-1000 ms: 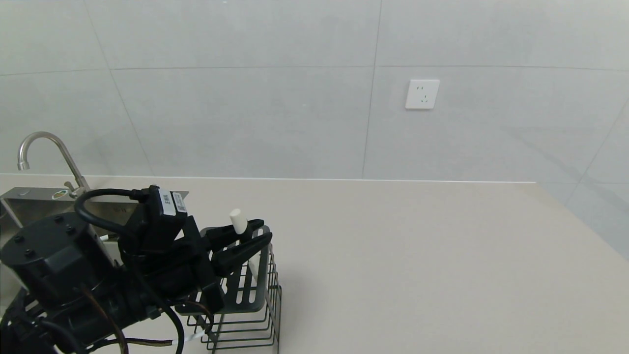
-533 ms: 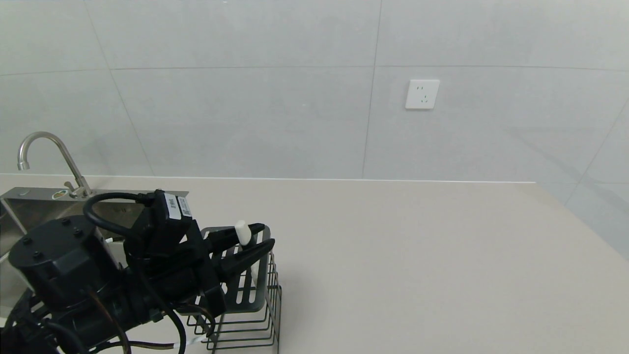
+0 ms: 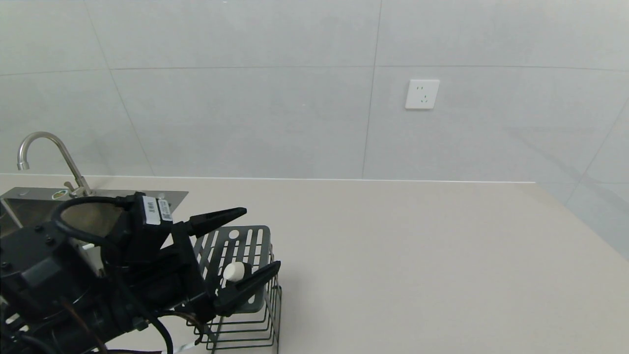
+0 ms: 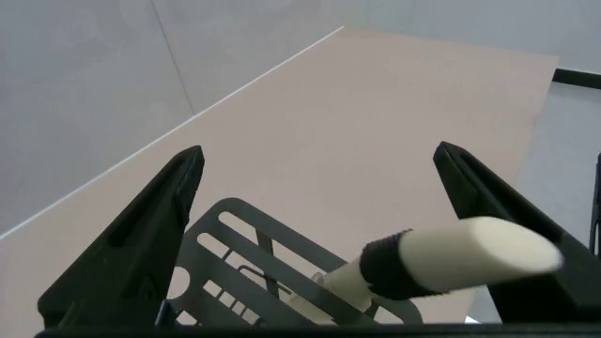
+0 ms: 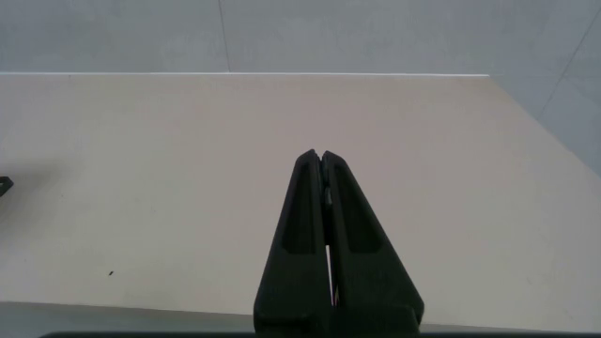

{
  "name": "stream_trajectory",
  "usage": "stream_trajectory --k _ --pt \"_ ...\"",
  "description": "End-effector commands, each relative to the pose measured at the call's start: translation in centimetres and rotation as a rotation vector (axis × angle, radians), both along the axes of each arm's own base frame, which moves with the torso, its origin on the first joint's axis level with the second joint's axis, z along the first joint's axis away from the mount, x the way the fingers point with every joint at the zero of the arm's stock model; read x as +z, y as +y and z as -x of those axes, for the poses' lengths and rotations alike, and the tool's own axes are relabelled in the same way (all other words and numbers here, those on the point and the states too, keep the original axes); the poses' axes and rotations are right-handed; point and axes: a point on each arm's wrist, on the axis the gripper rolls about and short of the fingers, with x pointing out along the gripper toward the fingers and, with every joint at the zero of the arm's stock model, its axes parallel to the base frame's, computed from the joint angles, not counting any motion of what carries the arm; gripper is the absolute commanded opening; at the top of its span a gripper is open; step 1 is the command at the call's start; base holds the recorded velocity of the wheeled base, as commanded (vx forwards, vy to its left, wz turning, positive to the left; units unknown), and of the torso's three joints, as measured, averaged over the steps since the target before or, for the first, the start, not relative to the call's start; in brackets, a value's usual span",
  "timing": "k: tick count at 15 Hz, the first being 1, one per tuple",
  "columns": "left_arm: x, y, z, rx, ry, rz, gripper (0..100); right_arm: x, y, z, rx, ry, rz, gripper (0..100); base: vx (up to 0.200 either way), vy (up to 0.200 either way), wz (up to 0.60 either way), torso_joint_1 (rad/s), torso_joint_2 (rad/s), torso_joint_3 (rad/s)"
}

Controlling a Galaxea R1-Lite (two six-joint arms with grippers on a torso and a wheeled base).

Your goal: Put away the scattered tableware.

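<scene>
White utensil handle (image 4: 470, 253) between parted left fingers (image 4: 150, 235), seemingly against one.

On the left wrist camera I see my left hand (image 4: 319, 155) with its two black fingers spread wide. Between them a utensil handle (image 4: 460, 255) (cream, with a black band) leans tilted, its tip close by one finger; I cannot judge contact. Beneath it sits a dark slotted rack (image 4: 235, 246). Beyond, the beige worktop (image 4: 376, 103) runs to its back edge at the grey wall (image 4: 84, 75).
</scene>
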Motion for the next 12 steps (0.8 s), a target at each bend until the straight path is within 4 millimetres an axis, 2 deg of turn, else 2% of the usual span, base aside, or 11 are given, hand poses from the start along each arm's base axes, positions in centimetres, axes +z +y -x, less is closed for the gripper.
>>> stream_trajectory --k 1,2,4,7,12 --pt "1.3 1.5 2.2 0.014 -0.06 0.039 100 0.0 0.0 0.0 0.001 0.001 0.001 0 0.0 0.0 0.0 0.0 0.0 0.0" --pt "1.8 2.5 4.0 0.017 -0.089 0.061 100 0.0 0.0 0.0 0.001 0.001 0.001 0 0.0 0.0 0.0 0.0 0.0 0.0" --pt "2.0 4.2 6.2 0.049 -0.136 0.086 100 0.0 0.0 0.0 0.001 0.002 -0.001 0 0.0 0.0 0.0 0.0 0.0 0.0" --pt "3.2 5.6 8.3 0.072 -0.222 0.133 100 0.0 0.0 0.0 0.001 0.001 -0.001 0 0.0 0.0 0.0 0.0 0.0 0.0" --pt "4.0 7.9 11.4 0.191 -0.334 0.156 100 0.0 0.0 0.0 0.001 0.001 -0.001 0 0.0 0.0 0.0 0.0 0.0 0.0"
